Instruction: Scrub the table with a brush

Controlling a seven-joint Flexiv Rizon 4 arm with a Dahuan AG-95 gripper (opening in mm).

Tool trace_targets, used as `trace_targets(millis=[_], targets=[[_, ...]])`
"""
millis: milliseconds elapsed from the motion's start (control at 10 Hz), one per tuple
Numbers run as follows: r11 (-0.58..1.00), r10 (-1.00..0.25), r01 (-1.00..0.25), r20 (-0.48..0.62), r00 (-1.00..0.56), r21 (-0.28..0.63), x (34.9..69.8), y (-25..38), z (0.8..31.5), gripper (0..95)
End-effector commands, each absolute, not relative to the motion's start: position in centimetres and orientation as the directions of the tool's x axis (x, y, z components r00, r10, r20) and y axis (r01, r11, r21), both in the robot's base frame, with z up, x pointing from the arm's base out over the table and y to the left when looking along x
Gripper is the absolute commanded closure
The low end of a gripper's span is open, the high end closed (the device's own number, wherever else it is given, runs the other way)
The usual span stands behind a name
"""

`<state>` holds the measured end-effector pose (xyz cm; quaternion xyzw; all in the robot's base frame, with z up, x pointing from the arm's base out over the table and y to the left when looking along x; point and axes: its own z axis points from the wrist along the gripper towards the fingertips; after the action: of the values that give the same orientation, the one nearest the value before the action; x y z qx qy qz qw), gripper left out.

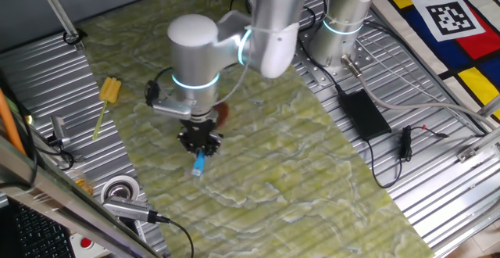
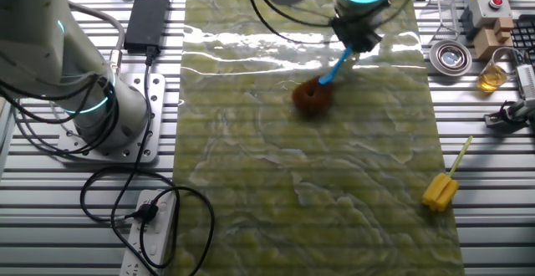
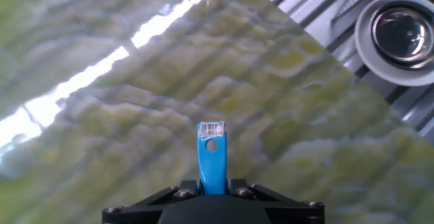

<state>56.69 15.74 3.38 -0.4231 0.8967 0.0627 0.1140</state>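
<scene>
The brush has a light-blue handle and a round reddish-brown tuft that rests on the pale green marbled table. My gripper is shut on the upper part of the handle and holds the brush tilted. In one fixed view the gripper sits under the arm's wrist, the handle end sticks out below it and the tuft shows partly behind it. In the hand view the blue handle end juts out between the jaws over the table.
A yellow brush lies at the table's edge, also in one fixed view. A metal tape ring lies on the ribbed metal, near a control box. A black power brick and cables lie beside the arm base.
</scene>
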Motion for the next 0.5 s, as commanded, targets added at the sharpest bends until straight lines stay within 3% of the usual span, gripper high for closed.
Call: trace_targets(millis=[100,500], targets=[[0.593,-0.775,-0.805,-0.251,-0.58,0.027,56.5,14.0,3.7,95.0],[0.613,-0.755,-0.788,-0.254,-0.604,0.053,54.3,13.0,3.2,95.0]])
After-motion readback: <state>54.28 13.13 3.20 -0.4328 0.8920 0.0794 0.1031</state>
